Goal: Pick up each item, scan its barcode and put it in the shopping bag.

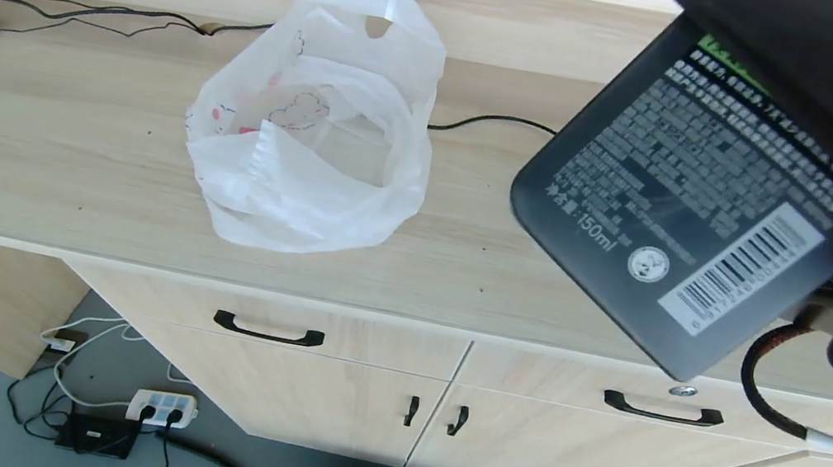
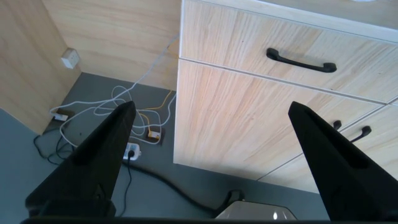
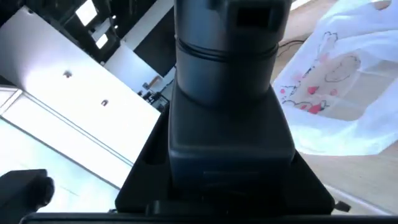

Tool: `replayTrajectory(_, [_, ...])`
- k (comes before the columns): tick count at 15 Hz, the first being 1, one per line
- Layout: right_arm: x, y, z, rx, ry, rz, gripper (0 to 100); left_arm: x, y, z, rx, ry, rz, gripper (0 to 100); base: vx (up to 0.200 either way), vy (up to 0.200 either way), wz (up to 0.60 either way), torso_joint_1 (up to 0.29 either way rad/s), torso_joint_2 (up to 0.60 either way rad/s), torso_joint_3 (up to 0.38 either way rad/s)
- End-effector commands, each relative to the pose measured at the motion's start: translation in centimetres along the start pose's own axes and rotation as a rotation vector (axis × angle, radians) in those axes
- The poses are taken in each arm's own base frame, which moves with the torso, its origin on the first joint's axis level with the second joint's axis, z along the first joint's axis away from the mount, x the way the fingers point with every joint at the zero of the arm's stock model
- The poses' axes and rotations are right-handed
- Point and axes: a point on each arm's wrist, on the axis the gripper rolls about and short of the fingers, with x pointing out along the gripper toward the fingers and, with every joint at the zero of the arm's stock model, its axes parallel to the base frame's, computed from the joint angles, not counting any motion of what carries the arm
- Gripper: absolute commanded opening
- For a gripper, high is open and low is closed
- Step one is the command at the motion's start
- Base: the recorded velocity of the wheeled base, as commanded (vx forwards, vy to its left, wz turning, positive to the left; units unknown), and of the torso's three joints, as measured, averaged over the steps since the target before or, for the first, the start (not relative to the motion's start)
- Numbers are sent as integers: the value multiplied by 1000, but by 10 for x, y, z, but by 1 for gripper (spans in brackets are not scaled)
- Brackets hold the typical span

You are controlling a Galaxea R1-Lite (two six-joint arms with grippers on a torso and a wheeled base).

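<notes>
Right gripper jaws clamp a flat, matte-black plastic bottle with rounded corners, a white barcode sticker and fine white print. A crinkled, translucent shopping bag lies beyond their tips. Left gripper jaws are spread wide.

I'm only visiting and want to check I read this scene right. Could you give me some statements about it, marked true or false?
1. The right gripper holds a dark bottle, barcode towards the head camera. True.
2. The shopping bag lies on the floor. False: it sits on the wooden counter.
3. The left gripper is shut on a box. False: it is open and empty, in front of the drawers.
4. A black cable runs on the counter behind the bag. True.
</notes>
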Motion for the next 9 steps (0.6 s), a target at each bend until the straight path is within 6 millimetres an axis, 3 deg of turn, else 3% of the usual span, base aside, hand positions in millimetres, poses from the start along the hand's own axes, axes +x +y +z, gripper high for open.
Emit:
replayTrajectory(1, [-2,24,-5,81,51,90,0,0,0,0,0,0,1,100,0,0,0,0,0,0])
replayTrajectory(3, [-4,35,-12,103,98,130,0,0,0,0,0,2,1,100,0,0,0,0,0,0])
replayTrajectory(9, [-5,34,-14,102,108,123,0,0,0,0,0,2,1,100,0,0,0,0,0,0])
